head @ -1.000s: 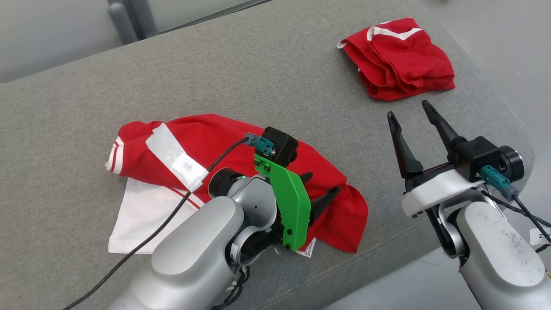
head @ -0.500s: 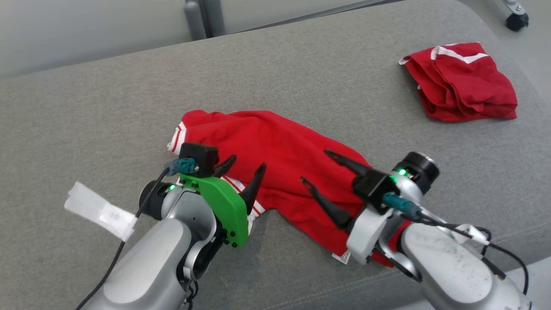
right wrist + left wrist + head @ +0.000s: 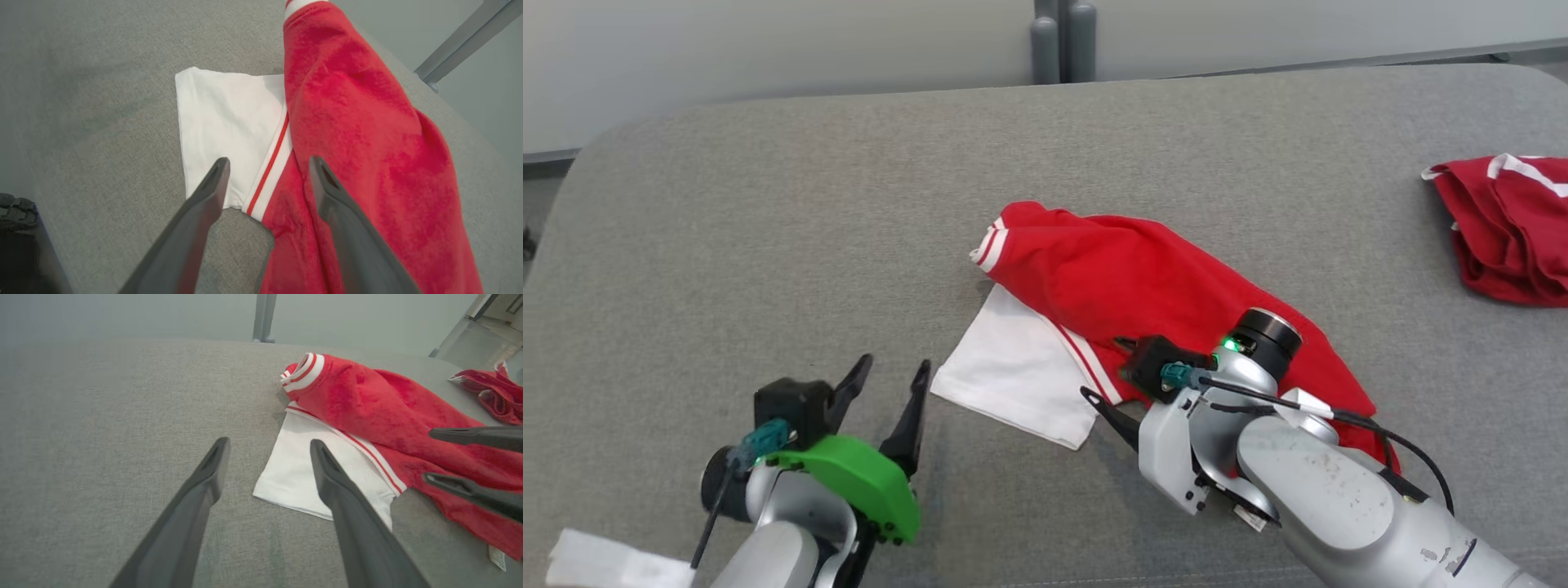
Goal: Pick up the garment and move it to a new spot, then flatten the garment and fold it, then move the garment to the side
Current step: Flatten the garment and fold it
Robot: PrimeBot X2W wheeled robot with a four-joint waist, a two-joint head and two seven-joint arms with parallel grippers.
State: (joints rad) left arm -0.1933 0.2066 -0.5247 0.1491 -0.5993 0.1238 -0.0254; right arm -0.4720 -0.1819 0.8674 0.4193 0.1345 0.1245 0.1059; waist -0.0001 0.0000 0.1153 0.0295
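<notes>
Evidently unflattened, nothing gripped.
Head view: left garment (image 3: 1143, 278) crumpled on the cushion (image 3: 768, 245), with left end effector (image 3: 894, 363) and right end effector (image 3: 1107, 371) spread, empty. Left wrist: aimed beside white panel (image 3: 310, 473). Right wrist: hovered over striped hem (image 3: 265, 175), probably to pinch.

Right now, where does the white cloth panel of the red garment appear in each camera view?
Head view: white cloth panel just below centre, left of the red garment.
Left wrist view: right of centre, lower half.
Right wrist view: upper middle, left of the red.
Shared landmark: the thin red stripe along its edge.
</notes>
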